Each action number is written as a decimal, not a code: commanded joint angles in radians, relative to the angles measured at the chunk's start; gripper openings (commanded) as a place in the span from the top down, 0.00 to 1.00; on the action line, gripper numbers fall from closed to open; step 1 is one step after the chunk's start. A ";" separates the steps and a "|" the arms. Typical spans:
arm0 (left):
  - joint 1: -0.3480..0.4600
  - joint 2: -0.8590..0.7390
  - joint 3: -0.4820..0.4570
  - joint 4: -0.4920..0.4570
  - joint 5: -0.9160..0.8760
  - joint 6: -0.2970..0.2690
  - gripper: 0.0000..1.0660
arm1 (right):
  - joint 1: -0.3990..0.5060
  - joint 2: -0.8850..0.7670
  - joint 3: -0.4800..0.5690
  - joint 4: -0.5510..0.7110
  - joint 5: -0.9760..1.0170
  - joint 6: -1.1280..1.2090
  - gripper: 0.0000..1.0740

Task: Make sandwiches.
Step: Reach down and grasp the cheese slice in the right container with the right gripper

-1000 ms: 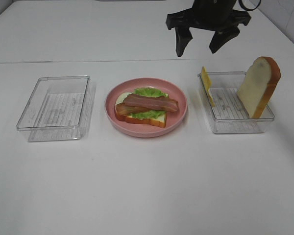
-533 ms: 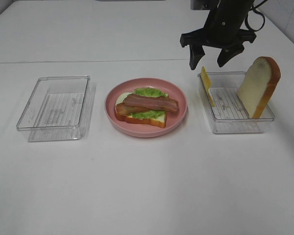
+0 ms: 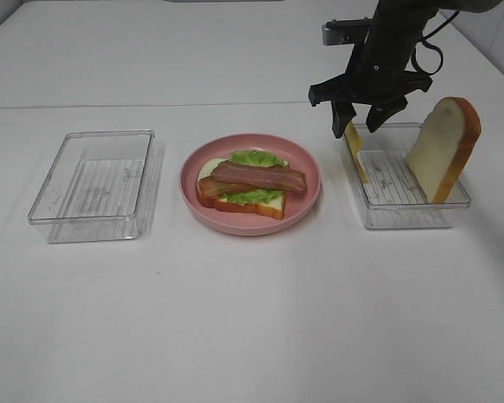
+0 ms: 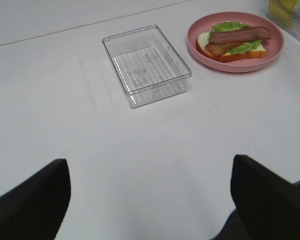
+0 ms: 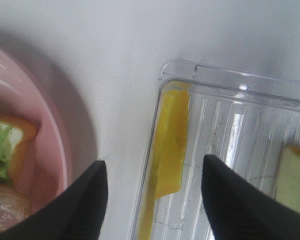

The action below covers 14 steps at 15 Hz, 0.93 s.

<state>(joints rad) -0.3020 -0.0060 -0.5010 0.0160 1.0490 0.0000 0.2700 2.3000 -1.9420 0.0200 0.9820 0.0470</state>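
Observation:
The sandwich stack (image 3: 250,185) lies on the pink plate (image 3: 312,191): a bread slice, green lettuce and bacon strips on top. A second bread slice (image 3: 443,147) leans upright in the right clear tray (image 3: 407,214). A yellow cheese slice (image 3: 354,144) stands against that tray's left wall. My right gripper (image 3: 358,126) hangs just above the cheese (image 5: 169,145), open, one finger on each side of it, apart from it. My left gripper (image 4: 150,160) is open over bare table, holding nothing, well short of the plate (image 4: 277,47).
An empty clear tray (image 3: 92,185) sits left of the plate, also shown as the tray (image 4: 147,62) in the left wrist view. A table seam runs across behind the trays.
My right gripper has come down to just over the cheese, and its jaws have narrowed. Nothing else moved.

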 commanded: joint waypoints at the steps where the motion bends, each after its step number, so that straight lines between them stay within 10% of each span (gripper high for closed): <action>1: 0.000 -0.020 0.001 0.002 -0.010 0.000 0.22 | -0.004 0.001 -0.006 -0.013 -0.006 -0.005 0.54; 7: 0.000 -0.020 0.001 0.002 -0.010 0.000 0.22 | -0.004 0.019 -0.006 -0.011 0.006 -0.003 0.56; 14: 0.000 -0.020 0.001 0.002 -0.010 0.000 0.22 | -0.004 0.019 -0.006 -0.020 0.019 0.000 0.99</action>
<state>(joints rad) -0.3020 -0.0060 -0.5010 0.0160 1.0490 0.0000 0.2700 2.3170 -1.9440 0.0140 0.9930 0.0470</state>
